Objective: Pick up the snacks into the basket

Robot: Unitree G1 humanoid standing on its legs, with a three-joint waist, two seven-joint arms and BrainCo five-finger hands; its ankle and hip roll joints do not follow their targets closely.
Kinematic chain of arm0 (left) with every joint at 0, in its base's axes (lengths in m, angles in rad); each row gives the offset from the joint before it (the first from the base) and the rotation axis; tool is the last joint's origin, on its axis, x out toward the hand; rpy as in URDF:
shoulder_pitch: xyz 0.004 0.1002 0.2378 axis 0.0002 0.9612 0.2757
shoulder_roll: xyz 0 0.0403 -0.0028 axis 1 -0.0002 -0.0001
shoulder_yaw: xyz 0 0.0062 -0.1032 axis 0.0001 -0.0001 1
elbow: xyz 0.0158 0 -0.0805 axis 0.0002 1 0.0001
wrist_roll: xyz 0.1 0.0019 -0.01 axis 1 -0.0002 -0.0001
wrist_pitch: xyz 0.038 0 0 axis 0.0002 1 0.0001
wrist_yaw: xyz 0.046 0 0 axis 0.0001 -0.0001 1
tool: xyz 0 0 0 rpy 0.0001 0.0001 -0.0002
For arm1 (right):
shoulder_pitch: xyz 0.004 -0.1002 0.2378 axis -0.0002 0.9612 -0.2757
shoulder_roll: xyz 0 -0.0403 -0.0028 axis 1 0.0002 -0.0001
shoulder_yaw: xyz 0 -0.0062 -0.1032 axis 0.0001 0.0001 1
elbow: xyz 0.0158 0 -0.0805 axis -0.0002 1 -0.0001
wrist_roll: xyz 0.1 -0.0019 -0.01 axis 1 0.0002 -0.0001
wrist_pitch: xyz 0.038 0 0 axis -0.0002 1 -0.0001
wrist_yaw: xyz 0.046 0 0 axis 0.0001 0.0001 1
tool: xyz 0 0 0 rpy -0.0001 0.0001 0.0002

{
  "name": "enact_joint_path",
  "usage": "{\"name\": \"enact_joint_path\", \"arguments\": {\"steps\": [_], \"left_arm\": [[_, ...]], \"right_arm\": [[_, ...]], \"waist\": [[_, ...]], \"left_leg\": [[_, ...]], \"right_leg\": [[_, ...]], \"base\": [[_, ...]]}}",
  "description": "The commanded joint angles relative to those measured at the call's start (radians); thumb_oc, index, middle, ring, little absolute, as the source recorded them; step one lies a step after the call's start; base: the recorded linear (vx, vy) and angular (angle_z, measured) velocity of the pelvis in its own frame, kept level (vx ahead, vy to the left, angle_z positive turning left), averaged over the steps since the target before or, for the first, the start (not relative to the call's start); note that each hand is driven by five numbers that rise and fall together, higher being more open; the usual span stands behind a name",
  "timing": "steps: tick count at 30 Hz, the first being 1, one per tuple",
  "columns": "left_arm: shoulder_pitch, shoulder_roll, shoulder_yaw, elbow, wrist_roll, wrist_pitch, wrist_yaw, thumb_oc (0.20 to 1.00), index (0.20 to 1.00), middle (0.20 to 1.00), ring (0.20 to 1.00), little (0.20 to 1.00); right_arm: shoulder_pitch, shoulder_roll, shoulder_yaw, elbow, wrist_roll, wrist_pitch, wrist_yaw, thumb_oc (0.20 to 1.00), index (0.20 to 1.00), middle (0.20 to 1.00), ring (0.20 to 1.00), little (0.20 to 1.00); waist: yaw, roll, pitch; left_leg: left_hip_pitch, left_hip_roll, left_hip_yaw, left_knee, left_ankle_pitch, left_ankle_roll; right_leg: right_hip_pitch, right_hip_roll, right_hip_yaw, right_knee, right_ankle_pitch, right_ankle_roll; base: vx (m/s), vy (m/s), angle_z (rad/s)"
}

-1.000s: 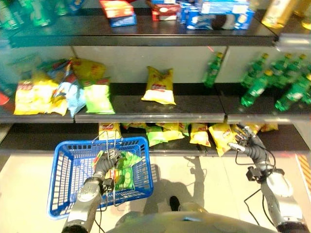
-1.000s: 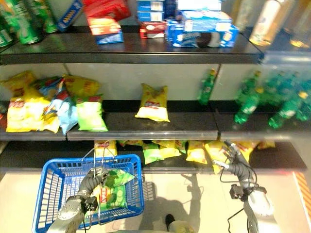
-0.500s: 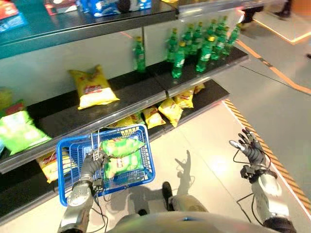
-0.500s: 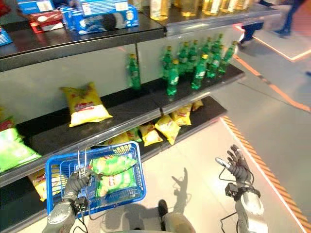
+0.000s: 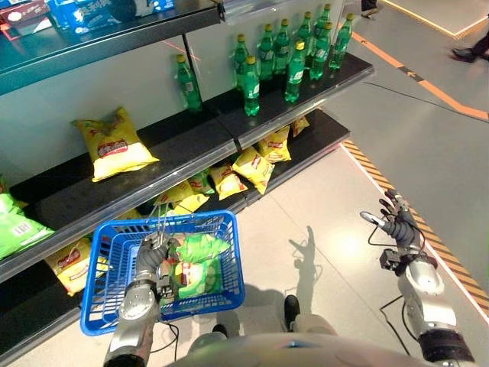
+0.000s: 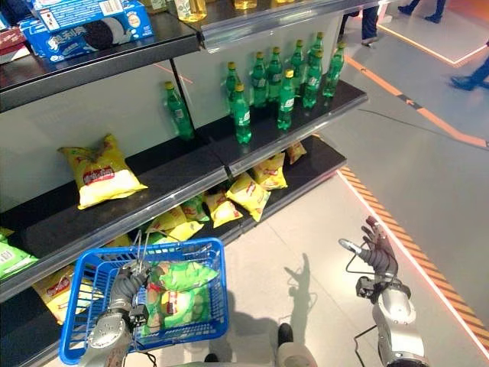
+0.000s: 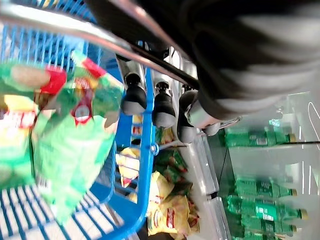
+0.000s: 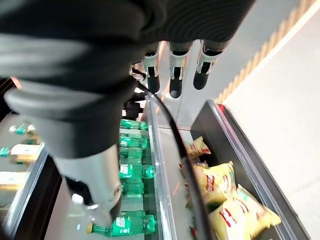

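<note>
My left hand (image 5: 150, 255) is shut on the thin metal handle (image 7: 100, 37) of the blue basket (image 5: 234, 269), which hangs low in front of the shelves. Green snack bags (image 5: 195, 264) lie inside it, one on top of another. In the left wrist view my fingers (image 7: 162, 105) curl round the handle above a green bag (image 7: 65, 130). My right hand (image 5: 397, 225) is held up over the floor on the right, away from the shelves, its fingers (image 8: 172, 70) straight and holding nothing.
A yellow snack bag (image 5: 113, 145) lies on the middle shelf, with green bottles (image 5: 290, 53) to its right. Several yellow bags (image 5: 252, 164) sit on the bottom shelf. A striped floor line (image 5: 382, 183) runs past my right hand. A person's shoe (image 5: 463, 54) shows far right.
The camera has swung right along the shelves. My right hand, by the bottom shelf's yellow bags a second ago, now stands over bare floor. The left hand keeps the basket handle.
</note>
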Motion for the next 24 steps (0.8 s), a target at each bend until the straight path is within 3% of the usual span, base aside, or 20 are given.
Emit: {"name": "enact_joint_path", "arguments": {"steps": [1, 2, 6, 8, 9, 10, 11, 18, 20, 21, 23, 24], "left_arm": [[-0.099, 0.11, 0.022, -0.089, 0.004, -0.149, 0.027, 0.2, 0.2, 0.2, 0.2, 0.2], [-0.107, 0.102, 0.016, -0.078, -0.006, -0.152, 0.033, 0.2, 0.2, 0.2, 0.2, 0.2], [-0.11, 0.095, 0.0, -0.079, -0.006, -0.153, 0.041, 0.2, 0.2, 0.2, 0.2, 0.2], [-0.1, 0.091, -0.005, -0.083, 0.001, -0.152, 0.045, 0.2, 0.2, 0.2, 0.2, 0.2], [-0.102, 0.092, -0.009, -0.078, 0.007, -0.151, 0.05, 0.2, 0.2, 0.2, 0.2, 0.2], [-0.106, 0.098, -0.016, -0.07, 0.016, -0.147, 0.046, 0.2, 0.2, 0.2, 0.2, 0.2], [-0.111, 0.104, -0.021, -0.07, 0.026, -0.149, 0.048, 0.2, 0.2, 0.2, 0.2, 0.2], [-0.102, 0.106, -0.021, -0.076, 0.032, -0.158, 0.058, 0.2, 0.2, 0.2, 0.2, 0.2], [-0.112, 0.122, -0.019, -0.077, 0.036, -0.153, 0.061, 0.2, 0.2, 0.2, 0.2, 0.2], [-0.114, 0.134, -0.02, -0.085, 0.04, -0.148, 0.061, 0.2, 0.2, 0.2, 0.2, 0.2], [-0.111, 0.142, -0.025, -0.107, 0.054, -0.143, 0.062, 0.2, 0.2, 0.2, 0.2, 0.2], [-0.12, 0.146, -0.031, -0.106, 0.053, -0.14, 0.062, 0.2, 0.2, 0.2, 0.2, 0.2]], "right_arm": [[-0.041, -0.017, 0.009, -0.125, -0.001, -0.08, 0.001, 1.0, 1.0, 1.0, 1.0, 1.0], [-0.039, -0.021, 0.016, -0.136, 0.011, -0.085, 0.002, 1.0, 1.0, 1.0, 1.0, 1.0], [-0.028, -0.03, 0.018, -0.163, 0.003, -0.086, 0.0, 1.0, 1.0, 1.0, 1.0, 1.0], [-0.03, -0.027, 0.026, -0.163, 0.007, -0.083, -0.001, 1.0, 1.0, 1.0, 1.0, 1.0], [-0.029, -0.027, 0.028, -0.163, 0.001, -0.085, -0.004, 1.0, 1.0, 1.0, 1.0, 1.0], [-0.024, -0.028, 0.025, -0.172, -0.021, -0.087, -0.012, 1.0, 1.0, 1.0, 1.0, 1.0], [-0.025, -0.03, 0.027, -0.173, -0.034, -0.086, -0.019, 1.0, 1.0, 1.0, 1.0, 1.0], [-0.037, -0.003, 0.048, -0.131, -0.051, -0.084, -0.024, 1.0, 1.0, 1.0, 1.0, 1.0], [-0.038, 0.007, 0.047, -0.125, -0.058, -0.079, -0.026, 1.0, 1.0, 1.0, 1.0, 1.0], [-0.045, 0.016, 0.051, -0.118, -0.054, -0.078, -0.03, 1.0, 1.0, 1.0, 1.0, 1.0], [-0.045, 0.022, 0.052, -0.12, -0.061, -0.071, -0.028, 1.0, 1.0, 1.0, 1.0, 1.0], [-0.05, 0.022, 0.055, -0.121, -0.073, -0.069, -0.033, 1.0, 1.0, 1.0, 1.0, 1.0]], "waist": [[-0.01, -0.073, -0.022], [-0.003, -0.077, -0.005], [0.007, -0.083, 0.023], [0.019, -0.078, 0.025], [0.021, -0.081, 0.026], [0.014, -0.078, 0.027], [0.017, -0.072, 0.028], [0.015, -0.069, -0.003], [0.012, -0.063, 0.0], [0.012, -0.067, 0.007], [0.003, -0.071, 0.031], [-0.004, -0.064, 0.05]], "left_leg": [[-0.055, -0.043, -0.023, 0.229, -0.094, 0.028], [-0.099, -0.03, -0.041, 0.352, -0.037, 0.017], [-0.156, -0.048, -0.062, 0.459, 0.006, 0.012], [-0.194, -0.137, -0.083, 0.401, -0.034, 0.028], [-0.224, -0.157, -0.063, 0.366, -0.046, 0.039], [-0.251, -0.134, 0.004, 0.295, -0.015, 0.045], [-0.272, -0.133, 0.023, 0.253, 0.021, 0.043], [-0.171, -0.168, 0.017, 0.138, -0.012, 0.074], [-0.15, -0.165, 0.027, 0.121, -0.02, 0.089], [-0.138, -0.175, 0.03, 0.113, -0.033, 0.107], [-0.11, -0.19, 0.03, 0.118, -0.055, 0.133], [-0.103, -0.183, 0.019, 0.123, -0.054, 0.139]], "right_leg": [[0.026, -0.04, 0.03, 0.079, -0.102, 0.052], [0.058, -0.022, 0.032, 0.065, -0.112, 0.027], [0.096, -0.012, 0.021, 0.053, -0.12, 0.001], [0.1, -0.007, 0.026, 0.052, -0.122, 0.004], [0.109, -0.003, 0.023, 0.043, -0.117, 0.009], [0.116, 0.008, 0.011, 0.026, -0.113, 0.012], [0.12, 0.018, 0.008, 0.013, -0.112, 0.012], [0.137, 0.005, 0.013, 0.023, -0.139, 0.037], [0.092, -0.008, -0.01, 0.16, -0.153, 0.055], [0.033, -0.03, -0.022, 0.284, -0.131, 0.08], [-0.044, -0.07, -0.019, 0.486, -0.009, 0.134], [-0.08, -0.065, -0.01, 0.565, 0.003, 0.13]], "base": [[0.12, -0.443, 0.18], [0.09, -0.335, 0.12], [0.09, -0.223, 0.06], [0.1, -0.099, -0.02], [0.11, -0.111, 0.0], [0.1, -0.078, 0.01], [0.07, -0.033, 0.11], [0.13, 0.09, -0.15], [0.13, 0.142, -0.05], [0.08, 0.161, -0.04], [0.09, 0.161, 0.18], [0.12, 0.106, 0.54]]}}
